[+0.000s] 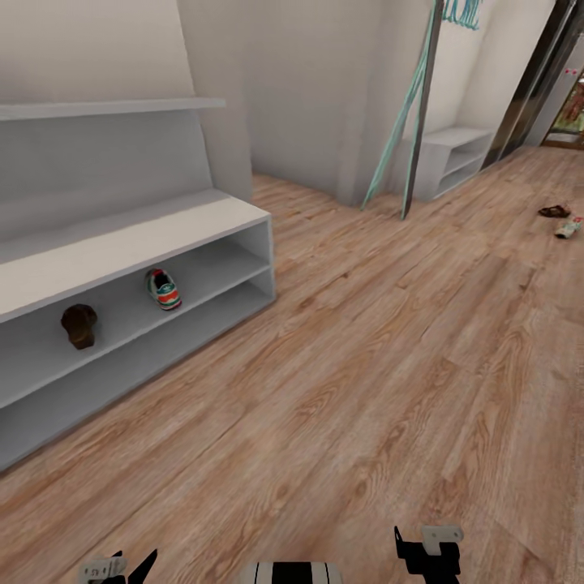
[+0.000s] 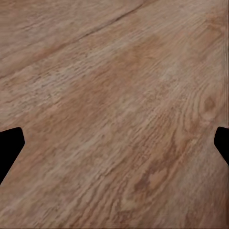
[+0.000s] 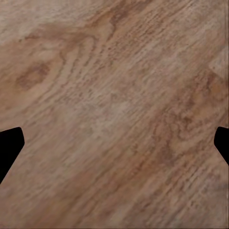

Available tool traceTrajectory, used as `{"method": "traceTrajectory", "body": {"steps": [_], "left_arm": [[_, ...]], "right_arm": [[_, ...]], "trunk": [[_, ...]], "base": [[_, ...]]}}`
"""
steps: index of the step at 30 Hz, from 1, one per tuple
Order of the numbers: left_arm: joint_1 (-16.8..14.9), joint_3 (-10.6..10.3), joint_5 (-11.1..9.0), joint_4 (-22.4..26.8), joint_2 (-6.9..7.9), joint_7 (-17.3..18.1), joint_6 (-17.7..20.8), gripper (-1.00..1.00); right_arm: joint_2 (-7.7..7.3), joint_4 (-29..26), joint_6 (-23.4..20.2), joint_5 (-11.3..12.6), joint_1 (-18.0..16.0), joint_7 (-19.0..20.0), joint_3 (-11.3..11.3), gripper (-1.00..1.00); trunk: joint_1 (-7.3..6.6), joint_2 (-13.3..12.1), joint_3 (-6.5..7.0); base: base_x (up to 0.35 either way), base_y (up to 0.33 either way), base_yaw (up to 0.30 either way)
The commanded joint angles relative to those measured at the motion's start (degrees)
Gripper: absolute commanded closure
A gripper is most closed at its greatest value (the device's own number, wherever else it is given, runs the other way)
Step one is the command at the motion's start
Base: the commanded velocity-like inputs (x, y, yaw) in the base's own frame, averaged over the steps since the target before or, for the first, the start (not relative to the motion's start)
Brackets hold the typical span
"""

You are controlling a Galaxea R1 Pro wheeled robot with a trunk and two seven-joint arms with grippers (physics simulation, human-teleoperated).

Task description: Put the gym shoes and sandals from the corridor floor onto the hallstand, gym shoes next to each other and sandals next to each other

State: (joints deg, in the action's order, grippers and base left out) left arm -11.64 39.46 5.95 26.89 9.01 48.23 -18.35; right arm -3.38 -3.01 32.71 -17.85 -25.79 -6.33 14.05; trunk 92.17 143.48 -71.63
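Head view: one shoe (image 1: 163, 289) and one sandal (image 1: 79, 325) sit on the rack (image 1: 122, 243); remaining sandal (image 1: 554, 212) and shoe (image 1: 568, 228) lie far ahead-right, nearer the right tool (image 1: 423, 551). Both tools gape empty.

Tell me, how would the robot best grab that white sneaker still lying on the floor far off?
Probably from above, fingers closing across the narrow width of the gym shoe, near its middle. It lies low on the corridor floor beside a sandal, so coming from its open side avoids bumping that. It is too small here to judge its exact pose.

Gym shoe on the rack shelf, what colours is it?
White with green stripes and red-orange trim, head view.
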Motion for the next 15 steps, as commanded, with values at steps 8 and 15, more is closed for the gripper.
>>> {"method": "traceTrajectory", "body": {"steps": [8,15], "left_arm": [[-0.05,0.5,0.63,0.0,-0.04,0.28,-0.28,-1.0],[-0.05,0.53,0.56,0.0,-0.04,0.28,-0.28,-1.0]], "right_arm": [[0.04,0.11,0.16,-0.65,-0.05,-0.35,0.25,-1.0],[0.04,0.17,0.16,-0.69,-0.05,-0.35,0.2,-1.0]], "trunk": [[-0.19,-0.08,1.98],[-0.24,-0.11,2.87]], "base": [[0.0,0.0,-0.258],[0.0,0.0,-0.247]]}}
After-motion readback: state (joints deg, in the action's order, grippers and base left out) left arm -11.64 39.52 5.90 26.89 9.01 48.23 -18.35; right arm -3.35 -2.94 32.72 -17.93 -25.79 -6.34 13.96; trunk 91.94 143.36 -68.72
